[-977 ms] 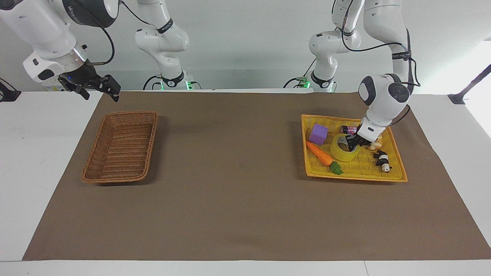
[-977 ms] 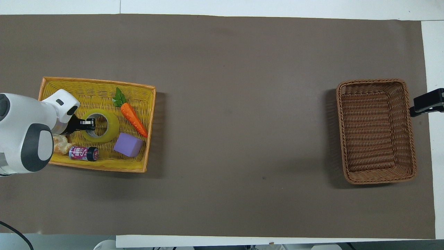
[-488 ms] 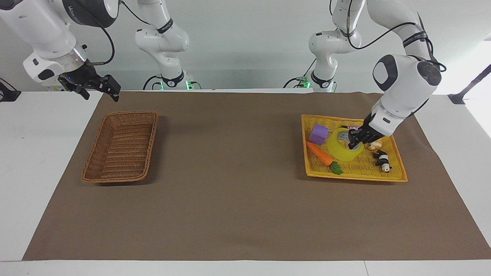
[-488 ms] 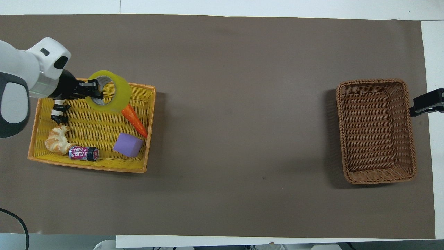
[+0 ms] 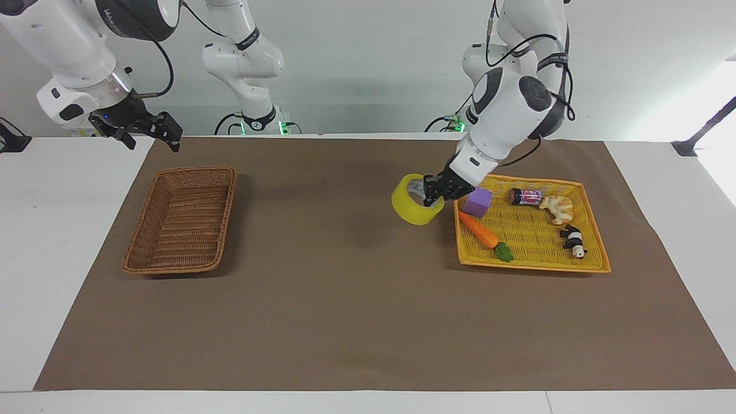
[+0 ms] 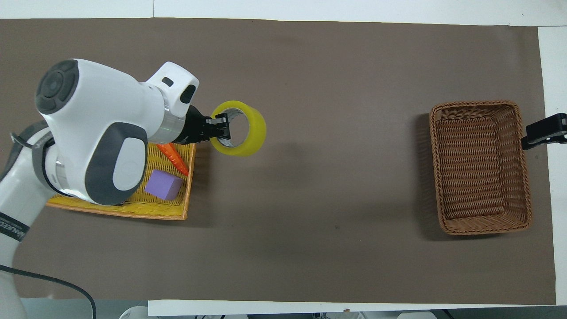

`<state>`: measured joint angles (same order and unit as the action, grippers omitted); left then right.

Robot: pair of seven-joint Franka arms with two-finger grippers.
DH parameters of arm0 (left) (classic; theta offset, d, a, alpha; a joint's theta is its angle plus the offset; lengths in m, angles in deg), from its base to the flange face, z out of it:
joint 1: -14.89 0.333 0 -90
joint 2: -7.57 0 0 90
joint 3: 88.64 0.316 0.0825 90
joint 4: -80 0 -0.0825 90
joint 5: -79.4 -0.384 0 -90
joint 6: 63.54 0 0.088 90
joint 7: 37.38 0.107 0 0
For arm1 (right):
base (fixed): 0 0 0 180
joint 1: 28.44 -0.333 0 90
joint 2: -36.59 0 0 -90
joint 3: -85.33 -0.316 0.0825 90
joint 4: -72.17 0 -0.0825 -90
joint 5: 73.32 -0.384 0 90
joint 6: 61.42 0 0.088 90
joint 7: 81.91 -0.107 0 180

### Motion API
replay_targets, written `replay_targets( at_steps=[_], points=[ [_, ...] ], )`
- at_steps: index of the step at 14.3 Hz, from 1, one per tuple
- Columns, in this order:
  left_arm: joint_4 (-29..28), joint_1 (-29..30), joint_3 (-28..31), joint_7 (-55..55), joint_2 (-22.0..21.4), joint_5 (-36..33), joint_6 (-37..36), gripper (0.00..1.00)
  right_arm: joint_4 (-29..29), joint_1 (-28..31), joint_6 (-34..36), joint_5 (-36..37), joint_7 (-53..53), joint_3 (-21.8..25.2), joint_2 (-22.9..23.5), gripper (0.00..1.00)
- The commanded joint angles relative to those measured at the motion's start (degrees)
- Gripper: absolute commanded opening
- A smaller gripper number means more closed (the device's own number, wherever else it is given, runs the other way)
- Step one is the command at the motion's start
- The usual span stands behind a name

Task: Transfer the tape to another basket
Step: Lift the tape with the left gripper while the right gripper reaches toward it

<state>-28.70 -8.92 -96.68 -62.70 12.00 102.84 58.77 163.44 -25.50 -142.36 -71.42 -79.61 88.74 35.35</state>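
Observation:
The yellow tape roll (image 5: 415, 199) (image 6: 241, 134) hangs in the air over the brown mat, just past the rim of the yellow mesh basket (image 5: 535, 261) (image 6: 141, 212) on the wicker basket's side. My left gripper (image 5: 432, 192) (image 6: 220, 129) is shut on the roll's wall, one finger inside the core. The brown wicker basket (image 5: 181, 218) (image 6: 481, 165) sits with nothing in it at the right arm's end of the table. My right gripper (image 5: 155, 129) (image 6: 542, 131) waits open in the air beside that basket's outer rim.
In the yellow mesh basket lie a toy carrot (image 5: 483, 233) (image 6: 173, 158), a purple cube (image 5: 478, 200) (image 6: 164, 184), a small can (image 5: 525, 196), a croissant (image 5: 556, 208) and a black-and-white figure (image 5: 573, 240). The left arm's bulk hides much of that basket from overhead. Bare brown mat (image 5: 345, 241) lies between the baskets.
The left gripper lifted the tape out of the yellow mesh basket and carried it over the rim toward the wicker basket. The right arm has not moved.

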Motion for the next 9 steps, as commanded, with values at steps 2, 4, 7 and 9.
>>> replay_targets(
  at_steps=[2,4,7,9],
  points=[
    [1.92,-4.92,1.01,-4.37,0.75,1.35,4.24,0.00,1.28,-0.04,0.26,-0.66,-0.11,-1.04,-1.22,1.00],
    [2.18,-6.76,1.10,-4.39,0.66,1.17,3.55,0.00,1.28,-0.12,0.44,-0.75,0.15,-1.22,-1.31,1.00],
    [2.09,-7.56,1.01,-3.95,0.58,1.34,3.98,0.00,2.15,0.49,-0.08,-10.63,5.07,-1.48,-1.40,1.00],
    [2.18,-7.47,1.01,-3.59,0.66,1.52,4.16,0.00,3.56,0.32,-0.09,-16.11,6.22,-1.48,-2.01,1.00]
  ],
)
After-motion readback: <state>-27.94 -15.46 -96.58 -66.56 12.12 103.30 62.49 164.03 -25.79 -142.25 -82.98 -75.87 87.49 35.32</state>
